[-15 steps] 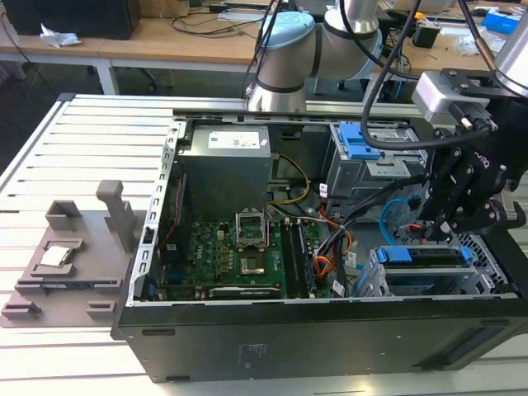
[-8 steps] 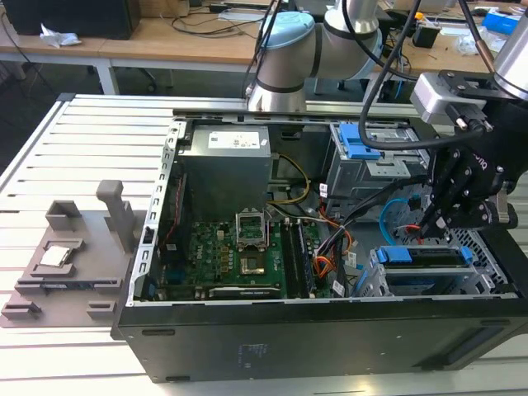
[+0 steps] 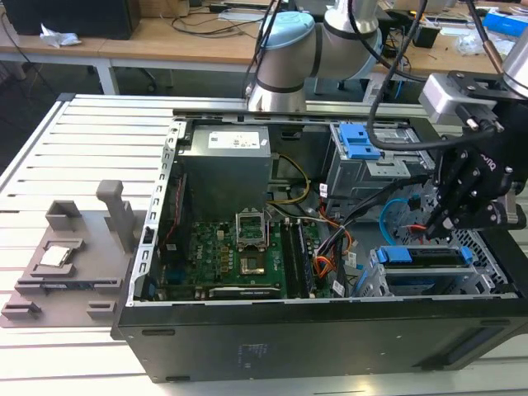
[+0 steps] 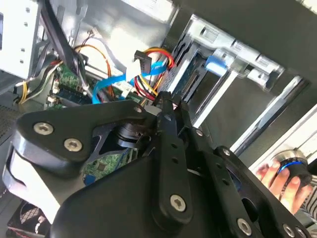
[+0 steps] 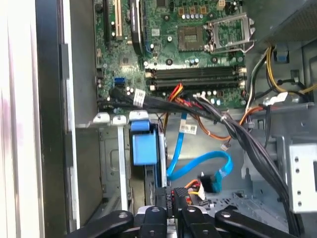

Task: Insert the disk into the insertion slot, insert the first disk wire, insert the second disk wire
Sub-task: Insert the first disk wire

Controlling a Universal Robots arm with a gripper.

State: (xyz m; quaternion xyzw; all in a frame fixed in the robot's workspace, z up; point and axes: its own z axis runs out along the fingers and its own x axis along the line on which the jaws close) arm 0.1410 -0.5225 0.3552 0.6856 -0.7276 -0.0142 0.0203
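Disk, framed in its blue bracket, sits inside the silver perforated slot at the corner of the computer case, on the exterior view's right. My hand hangs just over the disk's end, fingers narrow and pinched on the black plug of the red, orange and yellow first disk wire. The light-blue second disk wire loops just beside, its plug end hanging free near my fingers.
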